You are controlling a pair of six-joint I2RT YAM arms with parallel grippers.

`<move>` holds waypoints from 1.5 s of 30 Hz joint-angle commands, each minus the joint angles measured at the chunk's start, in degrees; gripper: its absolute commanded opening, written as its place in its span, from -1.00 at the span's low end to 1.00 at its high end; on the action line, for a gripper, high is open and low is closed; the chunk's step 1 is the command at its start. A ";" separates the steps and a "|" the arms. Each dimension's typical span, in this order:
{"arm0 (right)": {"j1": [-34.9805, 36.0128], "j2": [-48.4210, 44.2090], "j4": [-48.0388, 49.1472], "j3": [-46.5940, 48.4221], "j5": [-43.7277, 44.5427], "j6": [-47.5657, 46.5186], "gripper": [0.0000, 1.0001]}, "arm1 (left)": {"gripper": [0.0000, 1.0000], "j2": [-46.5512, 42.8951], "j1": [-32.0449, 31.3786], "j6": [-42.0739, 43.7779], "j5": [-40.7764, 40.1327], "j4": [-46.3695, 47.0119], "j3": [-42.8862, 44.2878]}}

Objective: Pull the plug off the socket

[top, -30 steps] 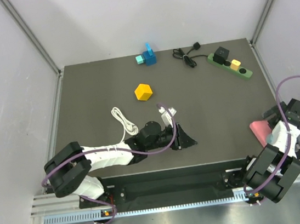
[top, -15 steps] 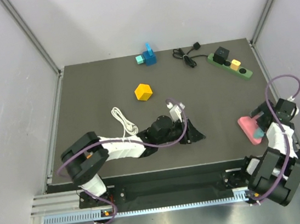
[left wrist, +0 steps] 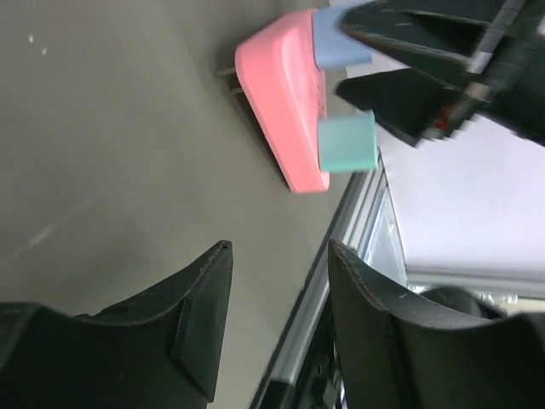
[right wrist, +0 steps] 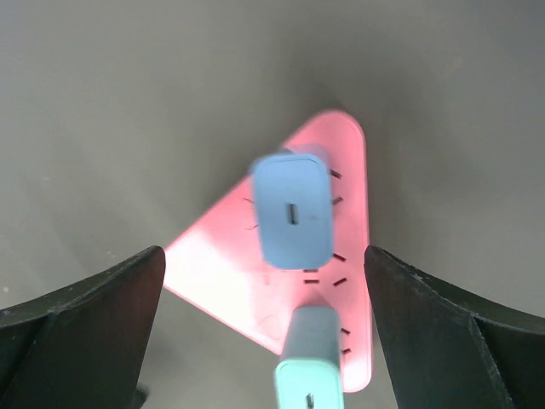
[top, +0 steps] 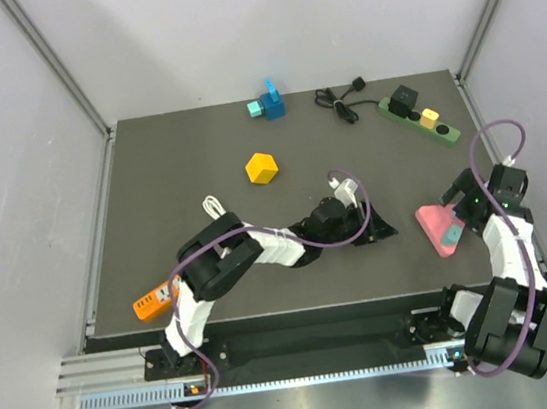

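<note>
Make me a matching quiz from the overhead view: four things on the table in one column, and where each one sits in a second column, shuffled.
Things:
1. yellow block
2. green power strip
3. pink plug board
4. orange object

Places:
A. near left edge
B. near right side
C. far right corner
D. left of the middle, toward the back

Pairs: 1-D, 2-C, 3-B, 4-A.

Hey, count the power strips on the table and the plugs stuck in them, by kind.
Power strips: 3, green power strip, pink power strip and orange power strip.
Plugs: 4, black plug, yellow plug, blue plug, teal plug.
Total: 7
</note>
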 commanded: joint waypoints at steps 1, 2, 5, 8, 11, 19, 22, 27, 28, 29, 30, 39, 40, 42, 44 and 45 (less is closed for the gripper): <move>0.60 -3.07 -2.78 7.32 -0.28 -3.82 1.00 | 0.07 3.68 -0.15 -3.72 -0.66 6.33 6.76; 0.68 -3.95 -4.71 8.47 -0.02 -4.35 0.99 | 0.07 4.65 -0.15 -4.26 -0.75 6.42 8.17; 2.00 -5.62 -7.18 11.03 2.97 -4.27 1.00 | 0.05 8.26 -0.67 -4.18 -0.83 5.11 13.62; 2.44 -8.17 -8.06 11.38 4.72 -3.12 1.00 | 0.06 11.16 -1.47 -4.08 -2.59 1.51 18.28; 2.71 -9.76 -10.00 13.58 5.61 -2.77 1.00 | 0.06 14.41 -2.26 -6.45 -4.08 -0.08 21.02; 4.29 -10.82 -11.94 15.69 8.42 -1.89 1.00 | 0.12 16.70 -4.63 -7.07 -9.27 -7.29 24.97; 4.46 -9.94 -11.76 14.81 7.90 -1.89 1.00 | 0.15 18.90 -4.81 -8.30 -7.96 -6.07 26.38; 4.90 -9.67 -10.62 13.67 7.63 -2.33 1.00 | 0.17 21.97 -4.90 -9.80 -6.90 -1.93 28.05; 4.82 -9.50 -10.53 13.50 7.63 -2.33 1.00 | 0.17 22.32 -4.90 -9.89 -6.90 -1.58 28.57; 4.99 -9.41 -10.27 13.32 7.63 -2.24 1.00 | 0.17 22.76 -4.90 -9.97 -7.08 -1.23 28.75; 5.08 -9.24 -10.00 12.97 7.63 -2.07 1.00 | 0.15 23.03 -4.90 -10.50 -7.42 -1.05 29.02; 5.34 -7.39 -8.42 10.86 8.24 -1.54 0.99 | -0.02 25.84 -5.07 -14.10 -8.40 -1.14 31.92; 5.34 -7.30 -8.16 10.68 8.24 -1.54 1.00 | -0.03 26.28 -5.16 -14.37 -8.40 -0.70 32.09; 5.43 -7.13 -8.16 10.59 8.33 -1.54 0.99 | -0.07 26.63 -5.33 -14.54 -8.31 -0.70 33.14; 5.52 -7.12 -7.89 10.51 8.42 -1.54 0.99 | -0.07 27.07 -5.60 -14.54 -8.66 -0.35 33.59; 5.61 -7.04 -7.80 10.33 8.59 -1.45 0.99 | -0.12 27.25 -5.69 -14.54 -8.75 0.00 33.68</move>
